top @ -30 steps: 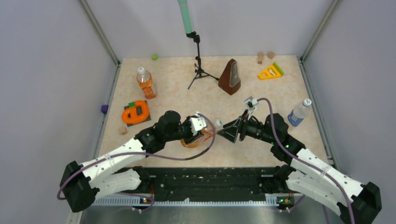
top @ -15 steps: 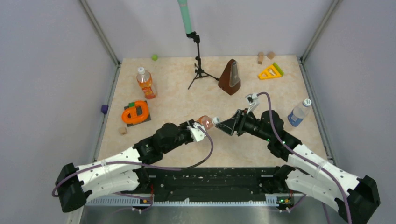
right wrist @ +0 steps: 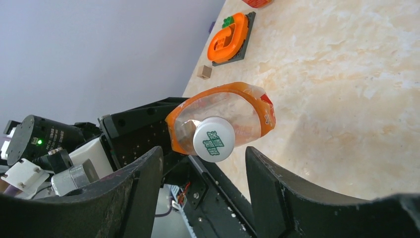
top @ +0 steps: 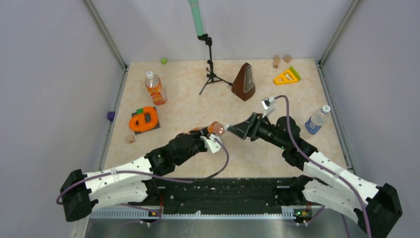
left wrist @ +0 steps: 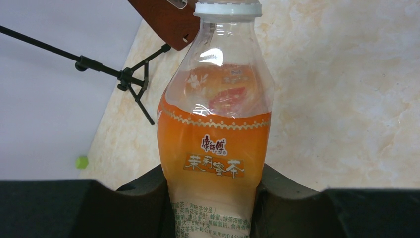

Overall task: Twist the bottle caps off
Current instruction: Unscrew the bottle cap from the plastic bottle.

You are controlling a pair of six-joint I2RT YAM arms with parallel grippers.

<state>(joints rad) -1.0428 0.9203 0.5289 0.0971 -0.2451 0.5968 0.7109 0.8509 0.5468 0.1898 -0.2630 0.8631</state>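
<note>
Frame centre: left gripper [left wrist: 213,182] clamps squat orange bottle [left wrist: 215,134]; right gripper [right wrist: 203,156], fingers spread astride white cap [right wrist: 213,139], not touching. Next: close, twist.

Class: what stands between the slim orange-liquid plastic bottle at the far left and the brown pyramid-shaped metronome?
A black tripod stand topped by a pale green tube; the top external view shows it.

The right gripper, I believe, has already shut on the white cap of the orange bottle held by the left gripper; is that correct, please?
Not quite: the right gripper is open, its jaws either side of the white cap without touching it, as the right wrist view shows. The left gripper does hold the orange bottle.
</note>
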